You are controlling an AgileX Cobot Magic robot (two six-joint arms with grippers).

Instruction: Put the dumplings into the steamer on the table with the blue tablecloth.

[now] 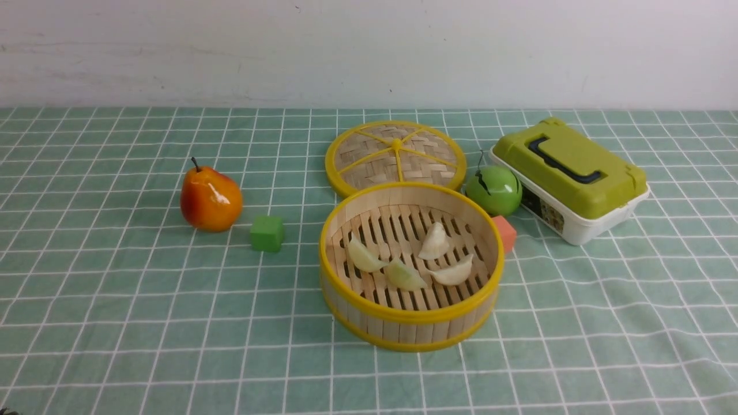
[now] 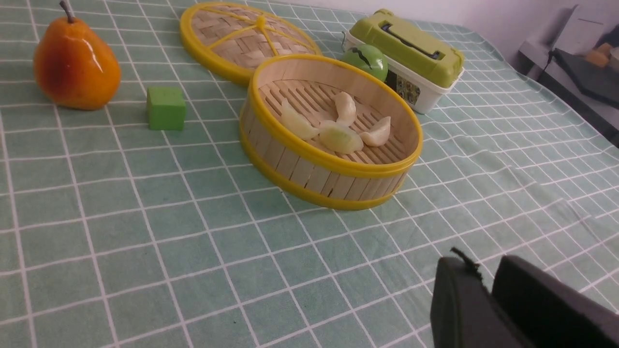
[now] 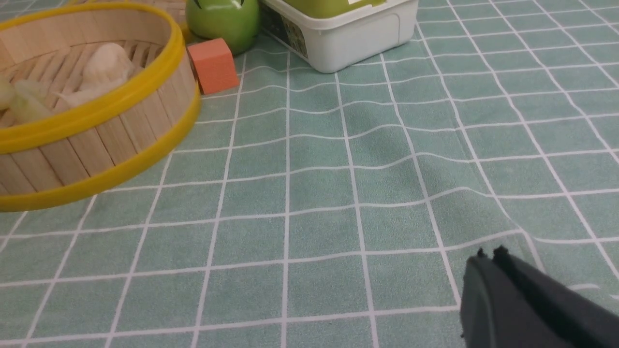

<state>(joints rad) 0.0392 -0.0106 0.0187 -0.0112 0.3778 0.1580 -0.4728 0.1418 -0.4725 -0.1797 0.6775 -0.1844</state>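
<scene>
The steamer [image 1: 412, 316] stands mid-table on the blue tablecloth [image 1: 115, 300]. Several pale dumplings [image 1: 435, 242] lie on its slatted floor, close together. In the left wrist view the steamer [image 2: 309, 169] and dumplings [image 2: 341, 137] are far ahead of my left gripper [image 2: 485, 268]. That gripper hovers over bare cloth, open by a narrow gap with nothing in it. My right gripper [image 3: 489, 256] is shut and empty over the cloth, well to the right of the steamer [image 3: 96, 145]. Neither gripper shows in the front view.
The woven lid [image 1: 395, 155] lies flat behind the steamer. A green apple [image 1: 493, 190], an orange cube [image 1: 505, 232] and a green-lidded box [image 1: 571, 176] sit to its right. A pear [image 1: 210, 199] and a green cube [image 1: 267, 233] sit to its left. The cloth wrinkles at front right.
</scene>
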